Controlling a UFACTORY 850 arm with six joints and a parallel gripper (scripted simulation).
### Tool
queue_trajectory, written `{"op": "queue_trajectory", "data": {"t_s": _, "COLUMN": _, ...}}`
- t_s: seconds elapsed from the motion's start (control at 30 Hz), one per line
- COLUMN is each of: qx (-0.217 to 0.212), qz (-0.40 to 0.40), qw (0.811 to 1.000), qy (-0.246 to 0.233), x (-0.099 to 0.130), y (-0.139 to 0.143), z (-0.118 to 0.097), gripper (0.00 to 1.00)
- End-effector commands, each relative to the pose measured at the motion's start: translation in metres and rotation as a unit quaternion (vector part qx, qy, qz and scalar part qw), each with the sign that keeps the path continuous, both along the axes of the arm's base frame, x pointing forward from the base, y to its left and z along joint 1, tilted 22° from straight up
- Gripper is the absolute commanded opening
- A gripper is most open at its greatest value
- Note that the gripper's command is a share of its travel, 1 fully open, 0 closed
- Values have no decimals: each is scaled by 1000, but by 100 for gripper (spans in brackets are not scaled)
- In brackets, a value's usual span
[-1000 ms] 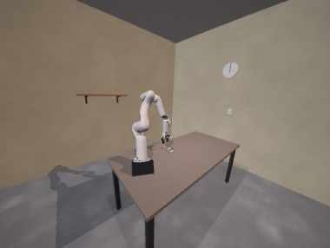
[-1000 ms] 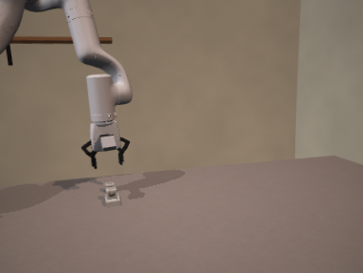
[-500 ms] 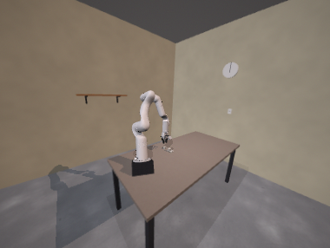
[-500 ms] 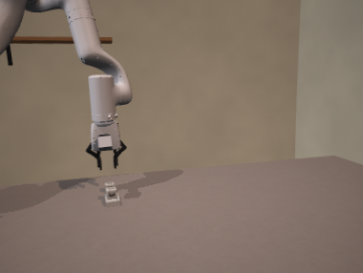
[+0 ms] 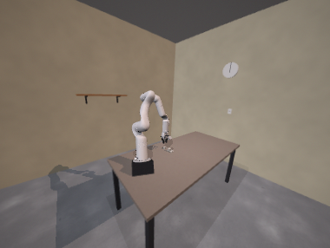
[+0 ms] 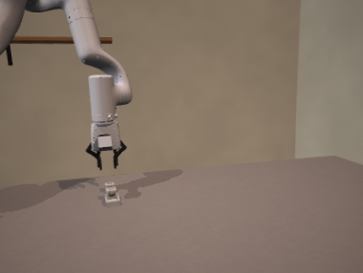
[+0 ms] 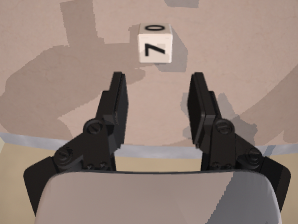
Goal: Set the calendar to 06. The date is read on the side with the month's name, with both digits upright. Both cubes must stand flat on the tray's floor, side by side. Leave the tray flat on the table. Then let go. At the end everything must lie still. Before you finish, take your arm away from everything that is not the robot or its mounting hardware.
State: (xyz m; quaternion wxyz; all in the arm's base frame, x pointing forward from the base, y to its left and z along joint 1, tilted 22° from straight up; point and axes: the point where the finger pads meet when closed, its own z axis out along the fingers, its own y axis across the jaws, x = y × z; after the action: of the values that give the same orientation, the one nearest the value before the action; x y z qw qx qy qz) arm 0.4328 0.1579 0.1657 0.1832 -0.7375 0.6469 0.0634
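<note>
A white loose cube (image 7: 154, 44) lies on the table, with a 7 on top and a 0 on the side toward the top of the wrist view. It is just beyond my fingertips in the wrist view. In the exterior view the tray and cubes (image 6: 111, 195) are a small white cluster on the table, too small to read. My gripper (image 6: 107, 167) hangs above and slightly left of that cluster, pointing down. Its fingers stand half apart with nothing between them.
The arm's base (image 5: 142, 166) stands about midway along the left end of the brown table. The table edge runs close below the gripper in the wrist view. A wall shelf (image 5: 102, 95) and a clock (image 5: 230, 69) are far off.
</note>
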Motion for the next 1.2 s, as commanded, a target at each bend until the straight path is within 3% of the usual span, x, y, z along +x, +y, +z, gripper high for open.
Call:
{"op": "queue_trajectory", "data": {"t_s": 0.0, "qx": 0, "qz": 0, "qw": 1000, "qy": -1, "x": 1, "y": 0, "z": 1, "gripper": 49}}
{"op": "queue_trajectory", "data": {"t_s": 1.17, "qx": 0, "qz": 0, "qw": 1000, "qy": 0, "x": 3, "y": 6, "z": -14, "gripper": 49}}
